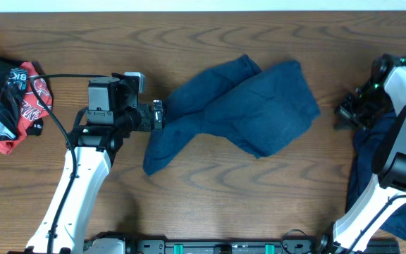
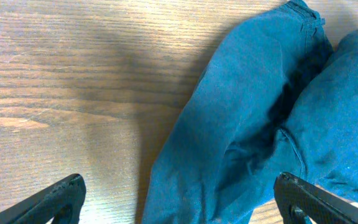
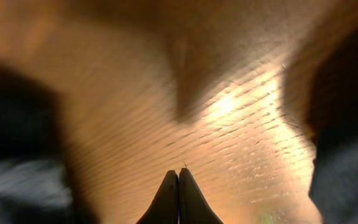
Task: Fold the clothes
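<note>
A wrinkled dark navy-blue garment (image 1: 245, 106) lies crumpled in the middle of the table, with a narrow part reaching down to the left. My left gripper (image 1: 158, 114) is at its left edge. In the left wrist view its jaws (image 2: 179, 202) are wide open, with the garment (image 2: 247, 124) lying between and beyond them. A second navy garment (image 1: 372, 176) lies at the right, partly hidden under my right arm. My right gripper (image 1: 342, 111) is just right of the middle garment. In the right wrist view its fingers (image 3: 179, 180) are shut on nothing, close over bare wood.
A red, black and white printed cloth (image 1: 9, 99) lies at the far left edge. The table (image 1: 210, 190) is brown wood. Dark blurred cloth (image 3: 347, 180) shows at the sides of the right wrist view.
</note>
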`<state>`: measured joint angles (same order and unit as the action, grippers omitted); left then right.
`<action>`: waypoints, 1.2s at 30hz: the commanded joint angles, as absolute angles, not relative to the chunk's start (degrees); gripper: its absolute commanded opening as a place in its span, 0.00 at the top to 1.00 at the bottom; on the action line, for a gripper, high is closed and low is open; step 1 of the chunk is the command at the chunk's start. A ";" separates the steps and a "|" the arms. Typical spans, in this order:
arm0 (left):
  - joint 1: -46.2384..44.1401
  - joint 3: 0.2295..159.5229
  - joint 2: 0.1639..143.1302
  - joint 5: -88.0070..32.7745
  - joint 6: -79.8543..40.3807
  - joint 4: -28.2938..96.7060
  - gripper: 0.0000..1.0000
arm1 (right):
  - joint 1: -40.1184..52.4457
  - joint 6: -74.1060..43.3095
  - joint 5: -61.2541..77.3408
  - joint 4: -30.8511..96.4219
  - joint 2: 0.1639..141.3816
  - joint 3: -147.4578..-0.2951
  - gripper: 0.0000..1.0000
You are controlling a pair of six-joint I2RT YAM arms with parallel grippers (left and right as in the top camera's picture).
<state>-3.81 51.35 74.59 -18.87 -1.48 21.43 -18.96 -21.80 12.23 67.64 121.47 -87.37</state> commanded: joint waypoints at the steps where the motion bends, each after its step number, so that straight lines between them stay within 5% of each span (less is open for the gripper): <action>1: -3.60 51.88 74.94 -18.35 -1.54 21.34 0.02 | -19.51 -26.00 12.71 65.89 121.49 -83.40 0.99; 11: -3.60 51.88 74.94 -18.35 -1.52 21.34 0.02 | -25.85 -27.00 10.61 62.35 121.23 -80.79 0.99; 25: -3.62 51.88 74.94 -18.35 -1.10 21.26 0.02 | -41.87 -36.21 -14.92 62.30 116.71 -88.12 0.99; 36: -3.60 51.88 74.94 -18.35 -1.10 20.82 0.02 | -42.24 -34.72 -28.51 65.23 114.02 -98.91 0.99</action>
<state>-3.81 51.35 74.59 -18.87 -1.48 20.93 -42.52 -34.35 -23.64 64.45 114.98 -97.17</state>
